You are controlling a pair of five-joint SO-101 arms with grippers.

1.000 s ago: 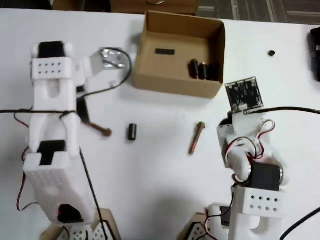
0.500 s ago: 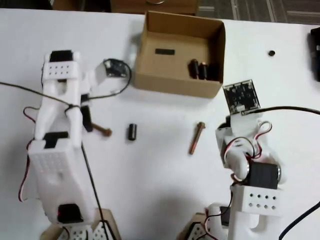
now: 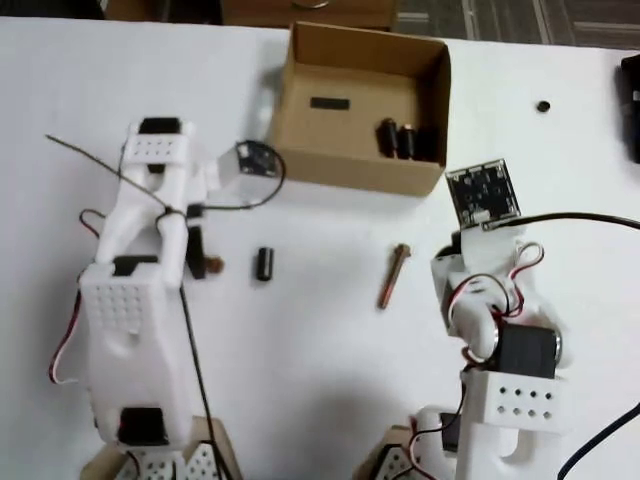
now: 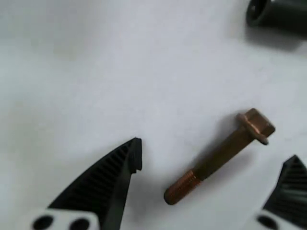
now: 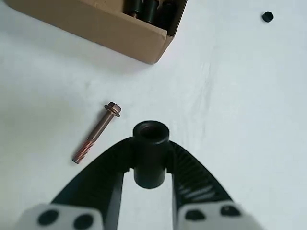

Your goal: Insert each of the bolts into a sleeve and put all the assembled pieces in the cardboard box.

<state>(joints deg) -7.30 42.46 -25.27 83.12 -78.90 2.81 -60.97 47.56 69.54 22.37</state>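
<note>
Tabletop (image 3: pixel 320 370), small black piece (image 3: pixel 543 105) near box (image 3: pixel 350 165)

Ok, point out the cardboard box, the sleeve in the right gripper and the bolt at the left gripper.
cardboard box (image 3: pixel 345 168), high view, front wall.
sleeve (image 5: pixel 150 163), right wrist view, outer side.
bolt (image 4: pixel 216 160), left wrist view, mid shank.

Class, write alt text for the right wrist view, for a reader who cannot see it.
The right gripper holds a black sleeve upright between its fingers, open bore towards the camera, over a white table. A copper bolt lies loose on the table beyond, near the corner of a cardboard box holding dark pieces.
</note>
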